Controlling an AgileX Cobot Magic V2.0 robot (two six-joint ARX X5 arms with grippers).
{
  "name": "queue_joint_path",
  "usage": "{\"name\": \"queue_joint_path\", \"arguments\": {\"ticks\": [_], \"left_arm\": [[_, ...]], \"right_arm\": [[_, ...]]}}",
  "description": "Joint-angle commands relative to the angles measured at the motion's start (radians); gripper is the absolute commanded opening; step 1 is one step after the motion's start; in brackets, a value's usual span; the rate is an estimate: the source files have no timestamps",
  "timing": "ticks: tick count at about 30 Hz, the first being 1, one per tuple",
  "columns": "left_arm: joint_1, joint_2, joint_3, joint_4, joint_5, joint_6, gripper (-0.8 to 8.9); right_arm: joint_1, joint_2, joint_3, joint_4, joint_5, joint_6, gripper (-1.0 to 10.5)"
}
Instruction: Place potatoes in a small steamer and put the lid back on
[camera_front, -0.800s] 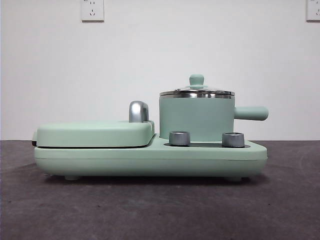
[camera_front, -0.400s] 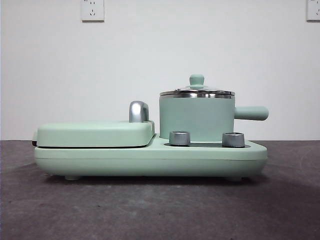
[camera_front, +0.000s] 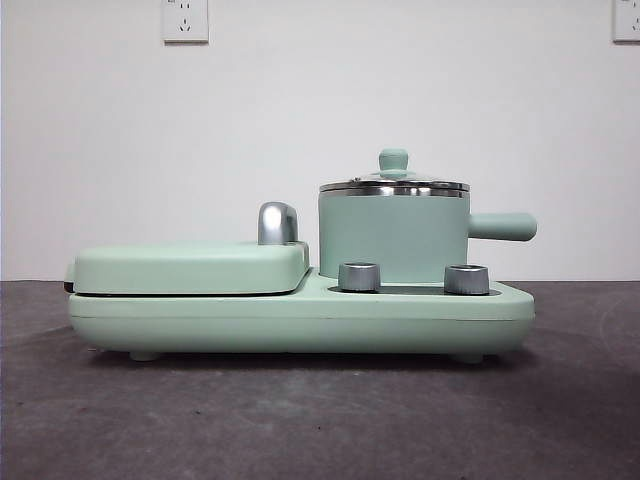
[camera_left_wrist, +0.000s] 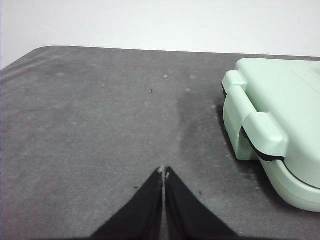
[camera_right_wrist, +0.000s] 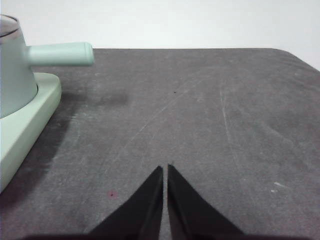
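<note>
The small steamer (camera_front: 393, 238) stands on the right half of a mint-green cooker base (camera_front: 300, 318), its stubby handle (camera_front: 503, 226) pointing right. The lid (camera_front: 394, 181) sits on its rim, green knob up. The right wrist view catches the steamer's edge (camera_right_wrist: 12, 75) and its handle (camera_right_wrist: 60, 54). No potatoes show in any view. My left gripper (camera_left_wrist: 163, 172) is shut over bare grey table beside the cooker's grill end (camera_left_wrist: 272, 127). Off the steamer's handle side, the right gripper (camera_right_wrist: 165, 169) also hovers shut above the table. Neither holds anything.
A flat grill plate (camera_front: 190, 268) with a chrome handle (camera_front: 277, 223) fills the cooker's left half. Two steel dials (camera_front: 359, 277) (camera_front: 466, 279) face front. The dark grey table (camera_front: 320, 420) runs out to a white wall behind.
</note>
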Motion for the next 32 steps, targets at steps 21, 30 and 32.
{"name": "queue_joint_path", "arguments": {"ticks": [21, 30, 32], "left_arm": [[0.0, -0.002, -0.02, -0.004, 0.0, 0.003, 0.05], [0.0, -0.002, -0.02, -0.004, 0.0, 0.003, 0.05], [0.0, -0.002, -0.02, -0.004, 0.0, 0.003, 0.05]], "right_arm": [[0.003, -0.002, -0.005, 0.011, 0.008, -0.001, 0.1], [0.003, -0.002, -0.005, 0.011, 0.008, -0.001, 0.1], [0.003, -0.002, -0.005, 0.011, 0.008, -0.001, 0.1]]}}
